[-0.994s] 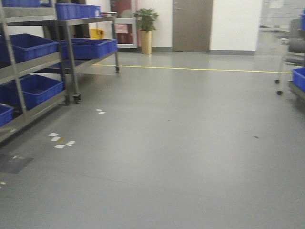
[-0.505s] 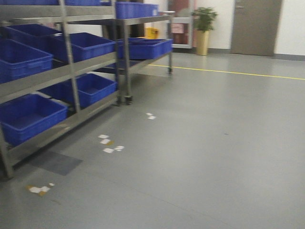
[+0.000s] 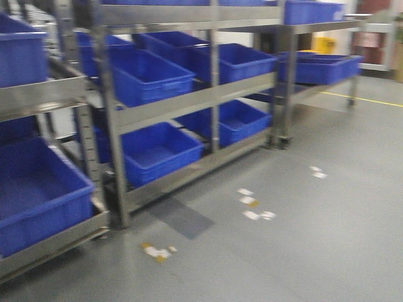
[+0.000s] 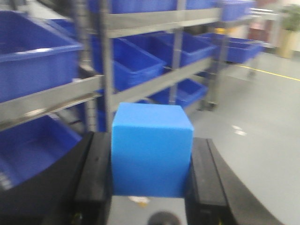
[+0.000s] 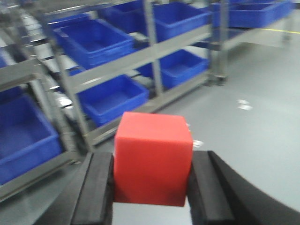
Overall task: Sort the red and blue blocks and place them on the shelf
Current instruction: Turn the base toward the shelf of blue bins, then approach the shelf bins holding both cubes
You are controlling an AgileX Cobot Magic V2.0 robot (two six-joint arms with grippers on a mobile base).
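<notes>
The left gripper (image 4: 151, 165) is pinching the matte, plain-faced blue cube (image 4: 152, 140) at lower centre, the right gripper (image 5: 152, 183) is clamping the matching red cube (image 5: 153, 154), and the brushed-steel shelf (image 3: 189, 104) is carrying blue plastic bins (image 3: 154, 148) at upper left.

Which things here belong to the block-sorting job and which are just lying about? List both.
Job in hand:
blue block, clamped in the left gripper
red block, clamped in the right gripper
shelf

Just lying about:
blue bins on the shelf
white scraps on the floor
yellow line on the floor
</notes>
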